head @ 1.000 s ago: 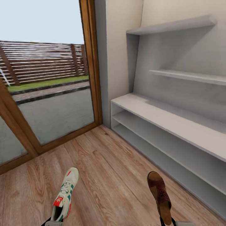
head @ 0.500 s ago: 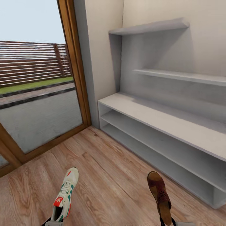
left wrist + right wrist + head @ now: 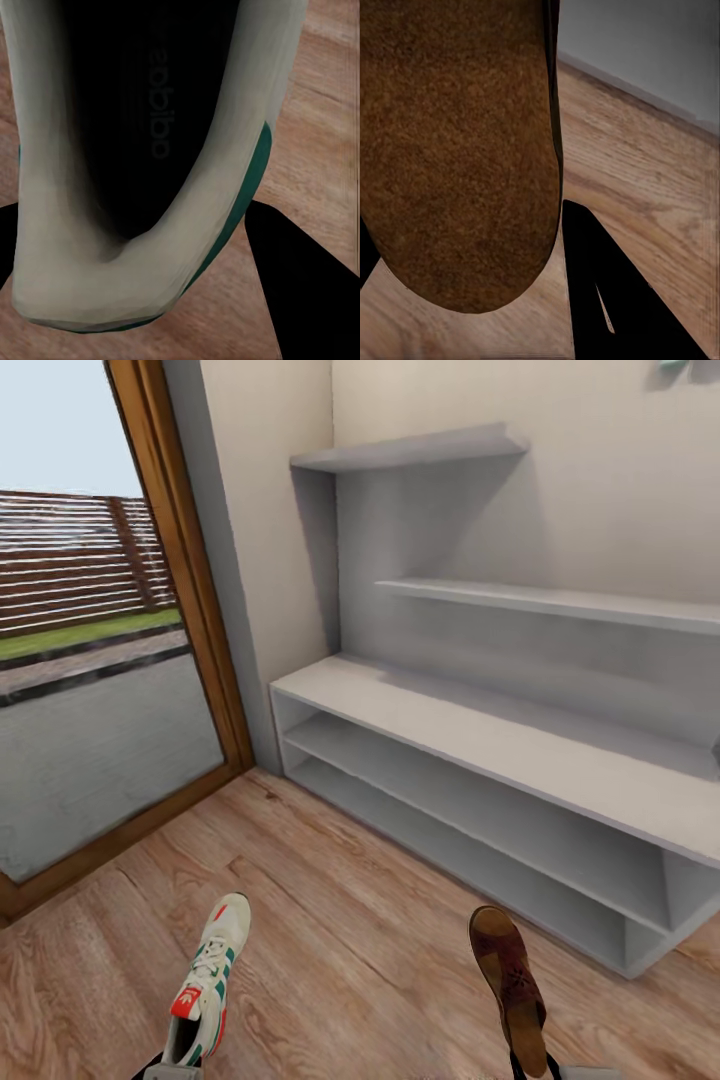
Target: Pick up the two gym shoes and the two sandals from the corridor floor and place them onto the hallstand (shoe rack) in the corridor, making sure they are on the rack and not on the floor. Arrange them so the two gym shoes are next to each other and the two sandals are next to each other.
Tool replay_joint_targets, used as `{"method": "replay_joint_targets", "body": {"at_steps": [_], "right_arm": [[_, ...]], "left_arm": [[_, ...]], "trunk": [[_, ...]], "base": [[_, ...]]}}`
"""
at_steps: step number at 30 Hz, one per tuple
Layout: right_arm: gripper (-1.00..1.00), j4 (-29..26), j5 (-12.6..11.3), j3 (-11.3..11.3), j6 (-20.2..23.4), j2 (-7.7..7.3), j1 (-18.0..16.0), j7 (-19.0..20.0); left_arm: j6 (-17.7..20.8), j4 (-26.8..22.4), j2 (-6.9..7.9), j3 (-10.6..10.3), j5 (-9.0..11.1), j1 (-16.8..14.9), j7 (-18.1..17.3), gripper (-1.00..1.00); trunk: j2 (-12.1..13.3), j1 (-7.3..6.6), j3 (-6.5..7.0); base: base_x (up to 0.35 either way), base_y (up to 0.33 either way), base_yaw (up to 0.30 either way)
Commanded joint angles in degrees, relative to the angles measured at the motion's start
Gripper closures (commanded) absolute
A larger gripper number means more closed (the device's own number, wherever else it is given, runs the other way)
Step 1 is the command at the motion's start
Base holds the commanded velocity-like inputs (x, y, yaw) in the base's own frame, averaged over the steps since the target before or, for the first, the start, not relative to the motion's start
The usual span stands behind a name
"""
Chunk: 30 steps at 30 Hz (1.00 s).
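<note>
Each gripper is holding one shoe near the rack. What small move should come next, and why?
Probably roll the base closer to the hallstand. The left gripper holds a gym shoe and the right gripper a sandal, both above the corridor floor. The bench top lies ahead and right, seemingly beyond reach.

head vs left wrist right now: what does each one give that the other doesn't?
Head only: the hallstand with its bench top, two low open shelves and floating shelves, the glass door at left, and the sandal held up at the robot's right.

Left wrist only: the inside of the gym shoe, dark, with lettering on the insole, and the left gripper's black fingers flanking its heel.

Both: the same white-and-green gym shoe and the wood-plank corridor floor beneath it.
</note>
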Motion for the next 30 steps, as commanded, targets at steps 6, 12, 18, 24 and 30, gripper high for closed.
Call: {"method": "replay_joint_targets", "body": {"at_steps": [6, 12, 18, 24, 30], "right_arm": [[1.0, 0.01, 0.14, -0.32, -0.06, 0.08, -0.02, 0.42], [1.0, 0.12, 0.14, -0.32, -0.06, 0.08, -0.02, 0.41], [1.0, 0.06, 0.14, -0.32, -0.06, 0.08, -0.02, 0.41], [1.0, 0.05, 0.14, -0.32, -0.06, 0.08, -0.02, 0.41], [1.0, 0.05, 0.14, -0.32, -0.06, 0.08, -0.02, 0.41]], "left_arm": [[-0.06, 0.06, 0.0, 0.02, 0.53, -0.01, -0.53, 1.0], [-0.06, 0.07, 0.01, 0.02, 0.53, -0.03, -0.53, 1.0], [-0.06, 0.07, 0.02, 0.02, 0.53, 0.0, -0.51, 1.0], [-0.06, 0.07, 0.06, 0.02, 0.52, -0.01, -0.52, 1.0], [-0.06, 0.03, 0.08, 0.02, 0.53, 0.0, -0.53, 1.0]], "trunk": [[-0.02, -0.01, -0.03], [-0.02, -0.01, -0.03], [-0.02, -0.01, -0.03], [-0.02, -0.01, -0.03], [-0.02, -0.01, -0.03]], "base": [[0.0, 0.0, -0.262], [0.0, 0.0, -0.262], [0.0, 0.0, -0.262], [0.0, 0.0, -0.262], [0.0, 0.0, -0.262]]}}
